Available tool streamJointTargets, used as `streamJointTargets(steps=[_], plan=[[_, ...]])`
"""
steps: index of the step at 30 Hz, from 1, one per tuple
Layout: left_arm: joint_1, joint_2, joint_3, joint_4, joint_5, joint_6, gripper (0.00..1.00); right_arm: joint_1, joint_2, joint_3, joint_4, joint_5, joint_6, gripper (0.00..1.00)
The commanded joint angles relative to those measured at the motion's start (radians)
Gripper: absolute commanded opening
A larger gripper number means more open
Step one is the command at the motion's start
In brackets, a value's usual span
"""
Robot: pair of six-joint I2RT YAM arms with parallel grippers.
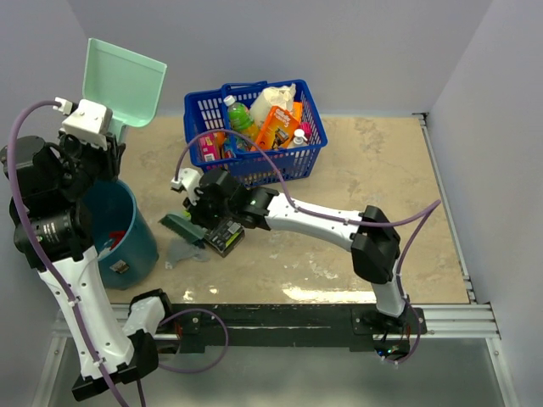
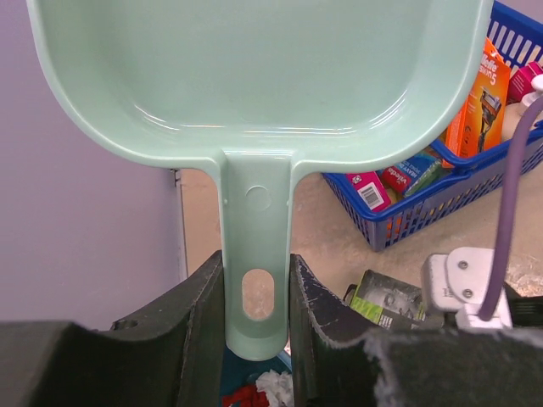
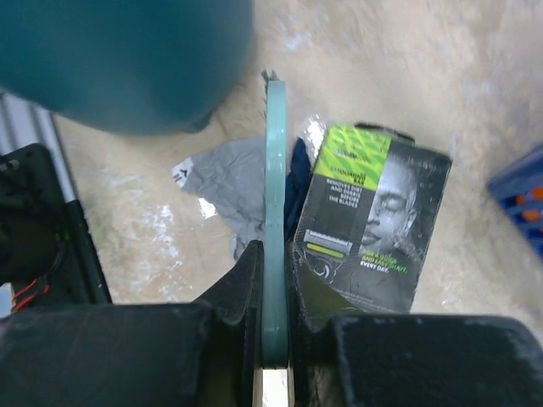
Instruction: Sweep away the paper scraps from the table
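Right wrist view: our right gripper (image 3: 273,264) pinches the brush (image 3: 275,161) by a grey paper scrap (image 3: 222,180); our left gripper (image 2: 257,280) clamps the dustpan (image 2: 254,76). Scraps seem light and limp: we'd sweep, not grasp.

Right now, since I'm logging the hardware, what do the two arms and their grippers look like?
The left arm and right arm share white links and chunky black joints. A mauve cable loops along each one. The left gripper and right gripper have thick matte-black fingers, scuffed at the edges.
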Motion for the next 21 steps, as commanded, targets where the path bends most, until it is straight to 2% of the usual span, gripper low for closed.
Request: streamJointTargets(steps=[1, 6, 13, 17, 21], plan=[[-0.011, -0.010, 0.026, 0.062, 0.020, 0.029, 0.00, -0.005, -0.081, 0.059, -0.021, -0.154, -0.115, 0.00], [-0.014, -0.013, 0.041, 0.024, 0.019, 0.047, 0.00, -0.005, -0.069, 0.139, -0.268, -0.191, -0.238, 0.00], [-0.014, -0.017, 0.033, 0.018, 0.019, 0.040, 0.00, -0.033, -0.167, 0.030, -0.488, -0.134, -0.349, 0.00], [-0.015, -0.009, 0.024, 0.025, 0.031, 0.037, 0.00, -0.051, -0.219, -0.004, -0.545, -0.082, -0.501, 0.00], [-0.014, 0.006, 0.023, 0.045, 0.045, 0.015, 0.00, -0.065, -0.233, -0.031, -0.484, -0.002, -0.584, 0.00]])
